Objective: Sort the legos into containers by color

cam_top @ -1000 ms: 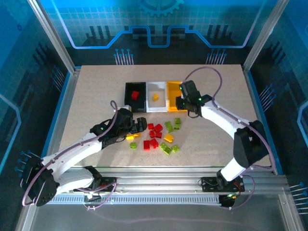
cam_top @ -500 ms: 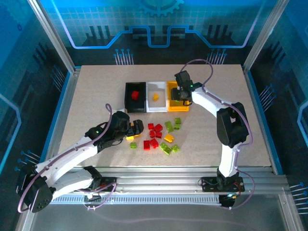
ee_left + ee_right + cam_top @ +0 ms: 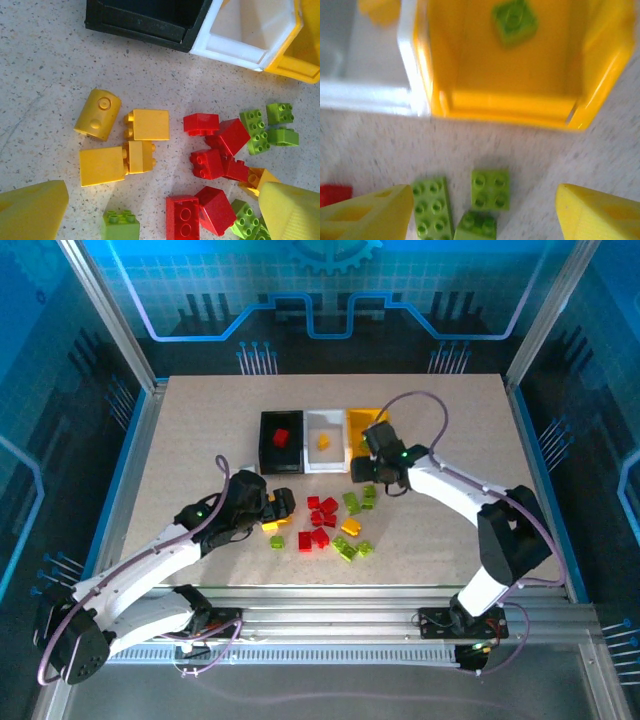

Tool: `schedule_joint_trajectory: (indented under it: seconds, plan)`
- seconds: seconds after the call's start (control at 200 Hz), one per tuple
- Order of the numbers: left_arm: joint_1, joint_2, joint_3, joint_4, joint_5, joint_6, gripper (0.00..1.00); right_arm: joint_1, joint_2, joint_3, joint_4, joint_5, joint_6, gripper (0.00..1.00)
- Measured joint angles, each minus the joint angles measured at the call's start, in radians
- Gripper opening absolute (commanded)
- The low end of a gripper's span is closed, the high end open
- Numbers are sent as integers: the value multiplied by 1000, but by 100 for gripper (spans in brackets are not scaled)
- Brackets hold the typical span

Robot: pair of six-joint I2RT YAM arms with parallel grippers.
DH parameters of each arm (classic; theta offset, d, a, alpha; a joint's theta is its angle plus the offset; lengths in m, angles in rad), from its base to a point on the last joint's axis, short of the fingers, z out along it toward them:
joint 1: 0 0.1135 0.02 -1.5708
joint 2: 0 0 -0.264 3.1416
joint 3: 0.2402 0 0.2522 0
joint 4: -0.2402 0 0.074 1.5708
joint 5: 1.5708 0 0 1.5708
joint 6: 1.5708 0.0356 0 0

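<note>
Just in front of the yellow bin [image 3: 500, 107], the right pincer [image 3: 485, 212] hangs with fingers apart and empty; one green lego [image 3: 514, 20] lies inside that bin. Farther from it, the left pincer [image 3: 160, 215] stands wide apart over loose legos [image 3: 215, 145] on the table [image 3: 45, 75].

Table [image 3: 50, 65]: pale beige with fine dark speckle.
Black bin [image 3: 140, 25] holds a red brick [image 3: 281, 437].
White bin [image 3: 235, 54] holds a yellow brick [image 3: 323, 441].
Yellow-orange bin [image 3: 505, 107] holds a lime green brick [image 3: 514, 20].
Loose bricks mid-table: red [image 3: 201, 123], yellow [image 3: 147, 124], lime green [image 3: 120, 226].
</note>
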Motion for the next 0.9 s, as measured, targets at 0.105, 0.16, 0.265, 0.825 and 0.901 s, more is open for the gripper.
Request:
schedule_joint_trajectory:
  seconds: [0.105, 0.16, 0.265, 0.825, 0.901]
  plan:
    - [4, 0, -15, 5, 0, 0, 99, 48, 12, -49, -7, 0, 29, 76]
    - [5, 0, -22, 5, 1, 0, 99, 62, 25, -50, -9, 3, 43, 76]
    - [5, 0, -27, 5, 3, 0, 99, 69, 51, -50, -5, 15, 73, 74]
    - [16, -1, -48, 6, 8, 0, 99, 69, 113, -64, -2, 34, 135, 52]
    - [17, -1, -48, 6, 11, 0, 99, 69, 119, -65, -2, 33, 135, 48]
